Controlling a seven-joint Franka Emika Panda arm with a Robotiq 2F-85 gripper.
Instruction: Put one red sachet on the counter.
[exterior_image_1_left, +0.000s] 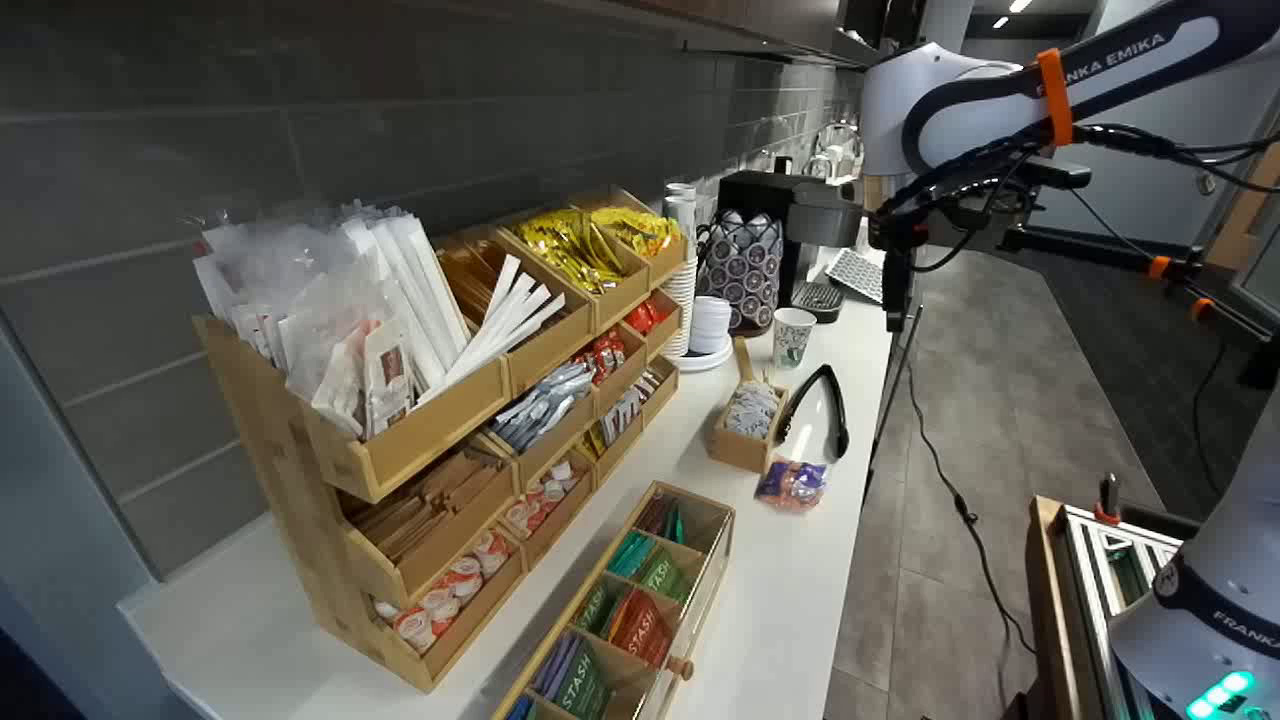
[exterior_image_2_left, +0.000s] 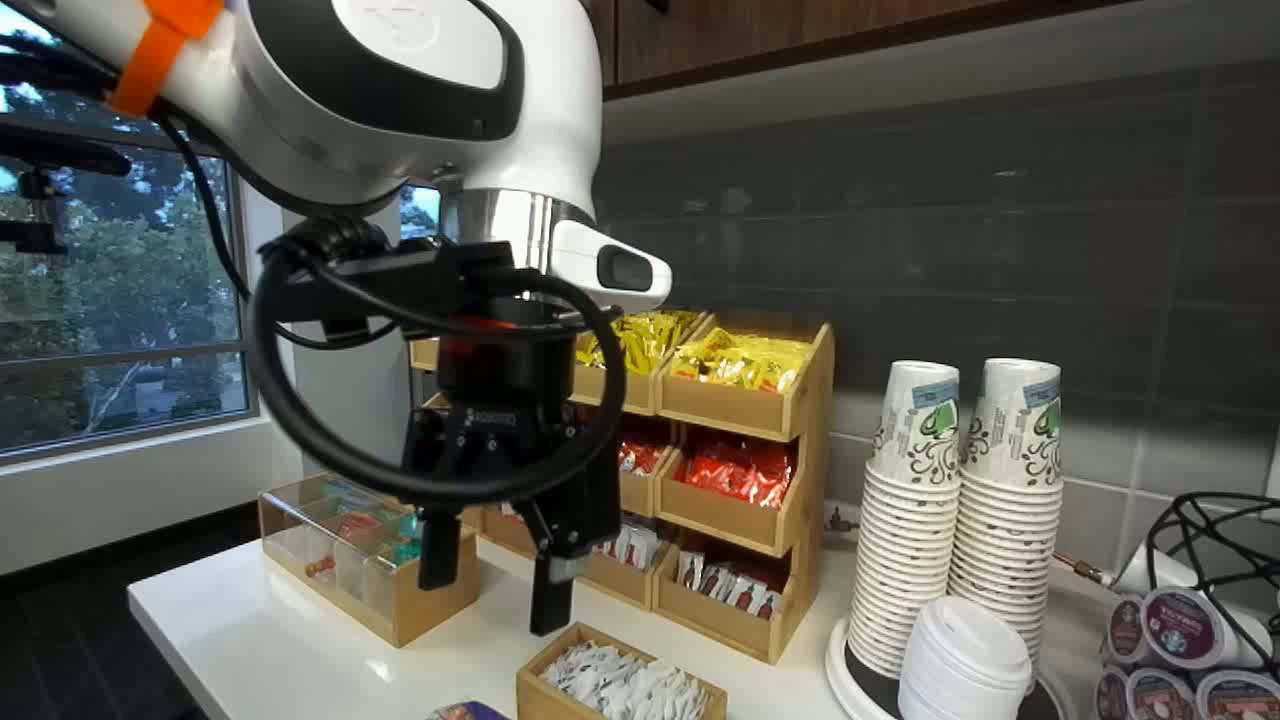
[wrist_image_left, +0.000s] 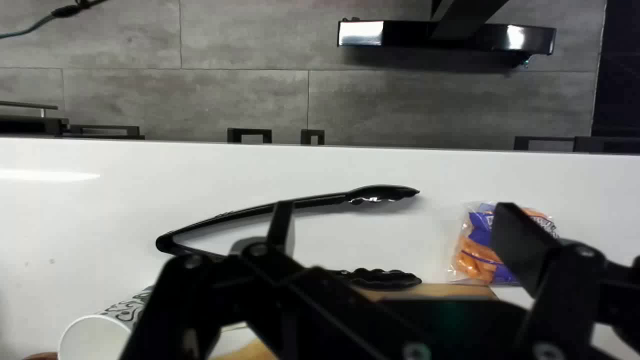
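My gripper (exterior_image_2_left: 494, 600) hangs above the counter (wrist_image_left: 115, 205), its fingers (wrist_image_left: 281, 222) spread wide with nothing between. Red sachets (exterior_image_2_left: 740, 470), too bunched to count, sit in the middle tier of the rack (exterior_image_2_left: 812, 440). I count one pair of tongs (wrist_image_left: 325, 200), one snack bag (wrist_image_left: 479, 250), two cup stacks (exterior_image_2_left: 905, 550); bare counter lies between the tongs and front edge.

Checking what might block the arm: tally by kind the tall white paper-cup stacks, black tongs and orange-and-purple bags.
Tall white paper-cup stacks: 2
Black scallop-edged tongs: 1
Clear plastic orange-and-purple bag: 1
Total: 4
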